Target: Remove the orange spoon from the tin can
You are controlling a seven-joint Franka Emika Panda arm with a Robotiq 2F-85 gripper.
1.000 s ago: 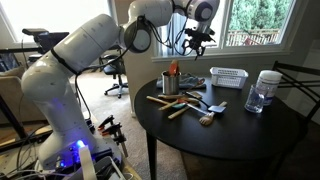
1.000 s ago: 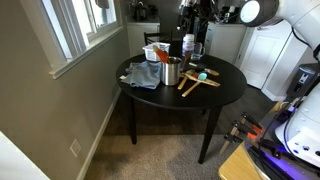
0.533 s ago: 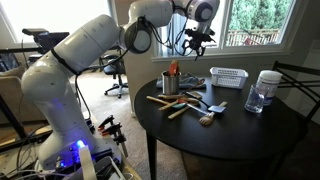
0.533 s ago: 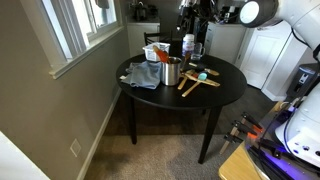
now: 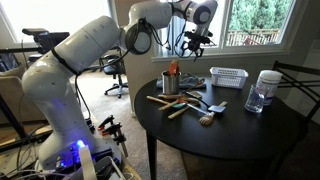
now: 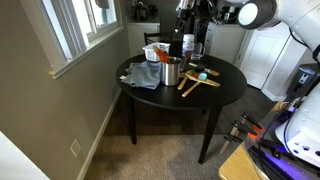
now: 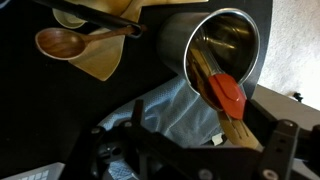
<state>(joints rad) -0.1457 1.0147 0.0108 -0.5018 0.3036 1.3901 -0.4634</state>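
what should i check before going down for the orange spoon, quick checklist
1. Orange spoon in the tin can: ok, its orange end sticks out past the rim.
2. Hand open and empty: ok, nothing is held.
3. Hand lined up over the can: roughly ok, but it hangs high in both exterior views.
4. Spoon alone in the can: not ok, a wooden utensil shares it.
5. Can upright on the table: ok.
6. Blue cloth clear of the can: not ok, it lies right against its side.
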